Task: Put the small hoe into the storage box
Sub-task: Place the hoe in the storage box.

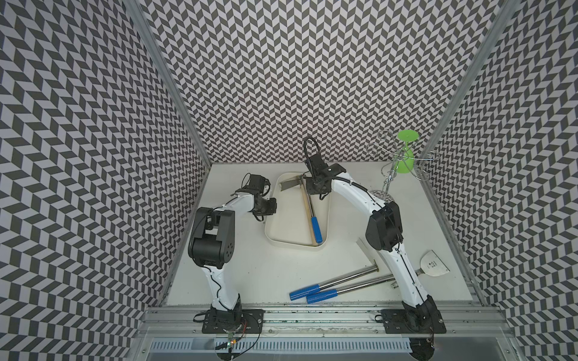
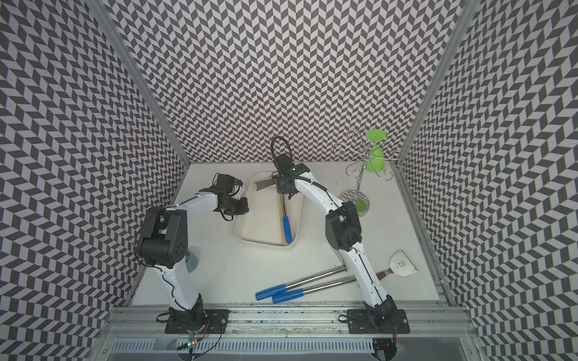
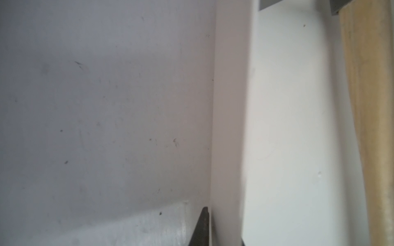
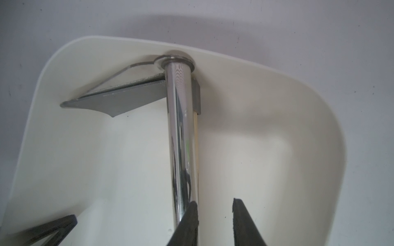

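Two long blue-gripped tools (image 1: pixel 305 291) lie at the front of the table (image 1: pixel 250 275); the small hoe (image 1: pixel 316 229) lies inside the storage box (image 1: pixel 287 225), right claw (image 4: pixel 213 208) slightly apart beside its shaft (for the left claw (image 1: pixel 262 215), cannot tell).

Three blue-handled tools (image 1: pixel 316 229), one wooden-handled tool (image 3: pixel 362 106), one box (image 1: pixel 287 218) at twelve o'clock, one scraper (image 1: pixel 433 265), one green cup (image 1: pixel 406 159), one wire rack (image 2: pixel 352 197), two robot arms (image 1: pixel 219 281).

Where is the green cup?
In both top views the green cup hangs upside down on the silver wire rack, in the far right corner of the table.
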You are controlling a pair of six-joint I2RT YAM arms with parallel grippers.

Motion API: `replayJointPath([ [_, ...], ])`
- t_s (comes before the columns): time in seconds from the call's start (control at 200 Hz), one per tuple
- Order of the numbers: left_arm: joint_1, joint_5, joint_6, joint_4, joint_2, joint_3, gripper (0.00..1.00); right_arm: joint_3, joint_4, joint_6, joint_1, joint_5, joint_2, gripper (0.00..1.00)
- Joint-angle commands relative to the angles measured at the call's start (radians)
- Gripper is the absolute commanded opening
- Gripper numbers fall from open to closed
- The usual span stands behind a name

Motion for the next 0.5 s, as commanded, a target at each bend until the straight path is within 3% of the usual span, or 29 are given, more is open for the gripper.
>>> replayJointPath([
  [0.0, 0.01, 0.004, -0.001, -0.002, -0.054, 0.028, 0.25, 0.027, 0.049, 0.019, -0.005, -0.002, -0.111, 0.3],
  [0.185, 0.003, 0.001, 0.0, 0.003, -0.097, 0.03, 0.41, -0.009, 0.038, 0.033, -0.009, -0.011, -0.201, 0.32],
  [0.496, 0.001, -0.008, -0.031, 0.002, -0.192, 0.018, 0.47, -0.268, 0.016, 0.066, -0.011, -0.077, -0.434, 0.34],
])
